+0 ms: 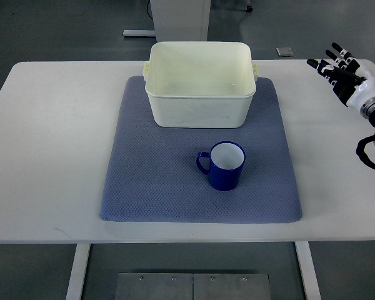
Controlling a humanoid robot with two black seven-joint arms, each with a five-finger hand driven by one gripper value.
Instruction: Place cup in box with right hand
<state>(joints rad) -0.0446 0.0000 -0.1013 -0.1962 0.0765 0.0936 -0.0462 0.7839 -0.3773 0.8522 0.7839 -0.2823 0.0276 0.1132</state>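
While right hand (pixel 342 72) hovers at table's (pixel 50 156) far right edge, fingers spread, holding nothing, blue cup (pixel 224 165) stands upright on mat (pixel 144 181), just before cream box (pixel 200 84).

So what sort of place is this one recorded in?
Probably a lab or test bench: a bare white table on a grey floor, with only a blue mat, cream box and blue cup staged.

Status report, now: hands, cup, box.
Right robot hand open, over the table's far right edge, holding nothing. Left not in view. Blue cup upright on the mat, in front of the empty box. Nothing in the way.
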